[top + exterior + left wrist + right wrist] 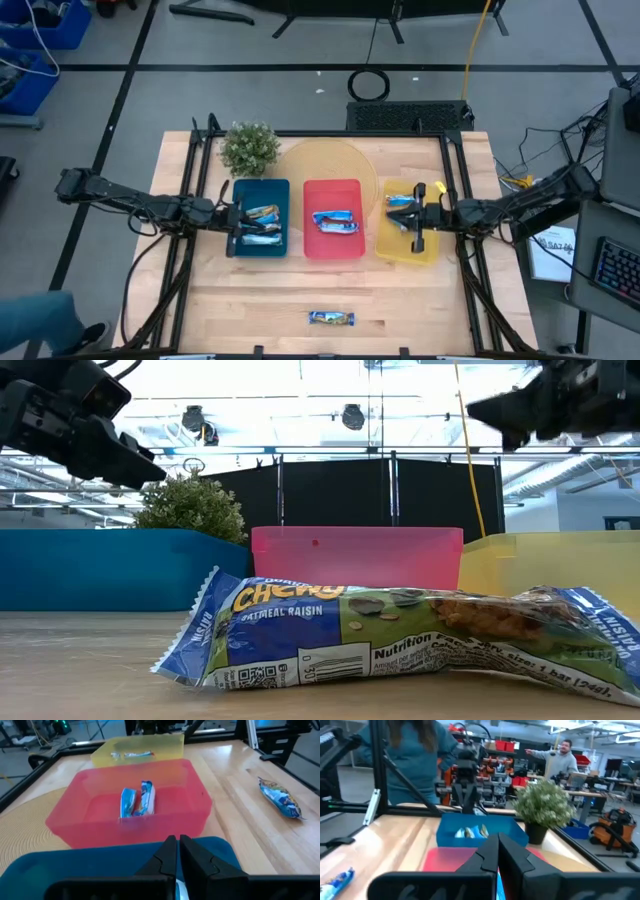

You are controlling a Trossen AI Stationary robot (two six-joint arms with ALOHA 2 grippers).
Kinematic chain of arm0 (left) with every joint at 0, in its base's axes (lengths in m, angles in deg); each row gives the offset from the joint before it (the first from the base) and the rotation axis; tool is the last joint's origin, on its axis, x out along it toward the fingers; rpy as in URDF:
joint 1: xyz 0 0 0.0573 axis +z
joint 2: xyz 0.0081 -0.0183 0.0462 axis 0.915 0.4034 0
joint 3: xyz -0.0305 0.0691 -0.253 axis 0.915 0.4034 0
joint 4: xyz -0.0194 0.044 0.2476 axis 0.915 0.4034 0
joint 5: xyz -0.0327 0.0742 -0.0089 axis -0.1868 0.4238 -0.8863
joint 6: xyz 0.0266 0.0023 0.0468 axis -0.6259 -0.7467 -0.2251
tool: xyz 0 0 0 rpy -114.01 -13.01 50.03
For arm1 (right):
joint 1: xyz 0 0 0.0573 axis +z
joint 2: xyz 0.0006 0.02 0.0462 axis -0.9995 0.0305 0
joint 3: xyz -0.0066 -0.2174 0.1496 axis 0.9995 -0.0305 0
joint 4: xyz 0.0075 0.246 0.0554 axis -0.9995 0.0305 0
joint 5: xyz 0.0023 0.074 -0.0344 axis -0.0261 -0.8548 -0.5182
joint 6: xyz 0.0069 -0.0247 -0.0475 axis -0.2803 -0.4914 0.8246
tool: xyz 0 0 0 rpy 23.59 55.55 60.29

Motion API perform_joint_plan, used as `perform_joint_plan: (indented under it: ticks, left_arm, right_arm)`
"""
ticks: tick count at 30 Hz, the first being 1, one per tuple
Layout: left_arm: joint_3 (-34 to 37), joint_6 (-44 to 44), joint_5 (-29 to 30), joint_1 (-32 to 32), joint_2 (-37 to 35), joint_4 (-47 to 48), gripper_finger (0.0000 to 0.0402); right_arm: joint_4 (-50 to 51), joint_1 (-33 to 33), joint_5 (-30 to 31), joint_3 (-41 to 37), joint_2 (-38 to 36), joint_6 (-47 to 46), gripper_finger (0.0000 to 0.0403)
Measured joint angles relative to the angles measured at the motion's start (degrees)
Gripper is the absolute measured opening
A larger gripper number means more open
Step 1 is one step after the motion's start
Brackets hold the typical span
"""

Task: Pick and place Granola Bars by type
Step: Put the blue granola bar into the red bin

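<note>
Three trays stand in a row: blue, red, yellow. Several granola bars lie in the blue tray. Two more bars lie in the red tray, and two bars lie in the yellow tray. A further bar lies flat on the table near its near edge. My left gripper hovers shut above the blue tray's left side. My right gripper hovers shut above the yellow tray. Both are raised clear of the trays.
A small potted plant stands behind the blue tray. A round woven mat lies under the trays' far side. Black frame rails run along the table's left and right edges. Bare wood surrounds the lone bar. People show in the room beyond.
</note>
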Motion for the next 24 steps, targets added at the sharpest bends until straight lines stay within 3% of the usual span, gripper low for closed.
perform_joint_plan:
  ticks: [6, 9, 16, 24]
  left_arm:
    - [0.00, 0.03, 0.07, 0.00, 0.00, 0.55, 0.0015]
    - [0.00, -0.15, 0.11, 0.00, 0.00, 0.56, 0.0007]
    - [0.00, 1.17, 0.11, 0.00, 0.00, 2.65, 0.0014]
    - [0.00, 0.23, 0.11, 0.00, 0.00, 3.53, 0.0030]
  right_arm:
    - [7.21, 3.43, 0.67, 8.50, 2.86, 2.38, 0.0000]
    - [14.04, 5.48, 4.38, 14.76, 6.94, 2.49, 0.0000]
    - [28.21, 10.29, 7.91, 29.87, 21.93, 0.47, 0.0000]
    - [37.89, 17.12, 13.66, 45.46, 39.04, -0.65, 0.0000]
